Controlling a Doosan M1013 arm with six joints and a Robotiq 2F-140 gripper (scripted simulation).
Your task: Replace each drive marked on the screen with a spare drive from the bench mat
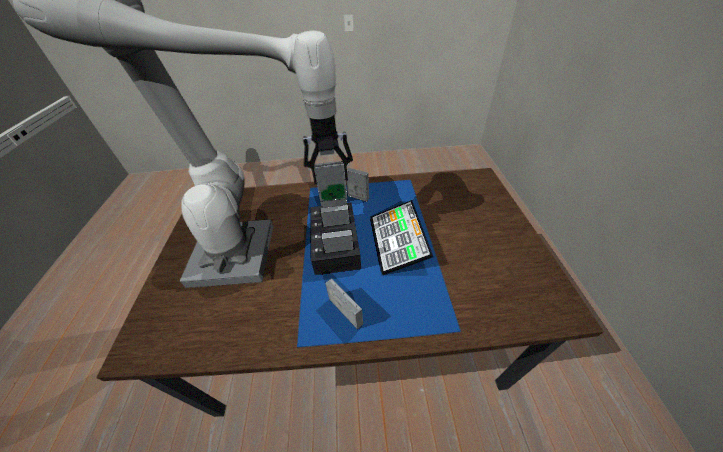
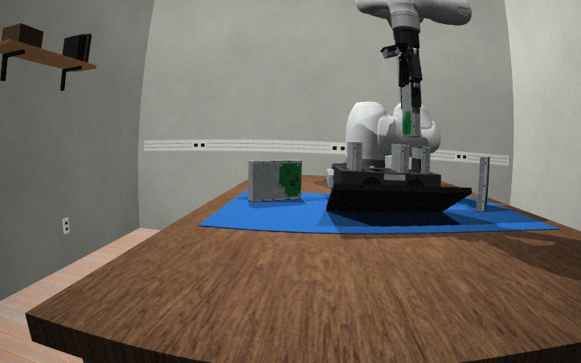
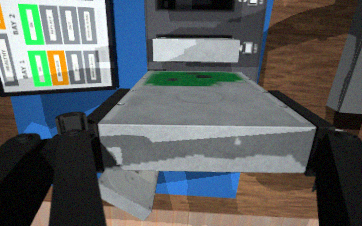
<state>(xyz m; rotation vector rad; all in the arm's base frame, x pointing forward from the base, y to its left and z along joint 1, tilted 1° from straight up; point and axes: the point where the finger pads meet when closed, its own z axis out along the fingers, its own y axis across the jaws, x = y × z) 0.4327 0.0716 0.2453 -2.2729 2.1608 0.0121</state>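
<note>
Fingers: pinching a grey, green-boarded drive [image 1: 331, 178] [image 2: 409, 112] [image 3: 206, 105].
Dock [image 1: 336, 263] [image 2: 385, 179] [image 3: 163, 30]: swap apparently underway.
Next: if spare, align with vacant bay; otherwise, blue mat [image 1: 409, 314] [image 2: 238, 216] [image 3: 196, 185].

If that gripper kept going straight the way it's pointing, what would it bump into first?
The gripper points down, so its held drive would probably meet the dock first, perhaps atop a drive standing there. Depth makes exactly where unclear.
</note>
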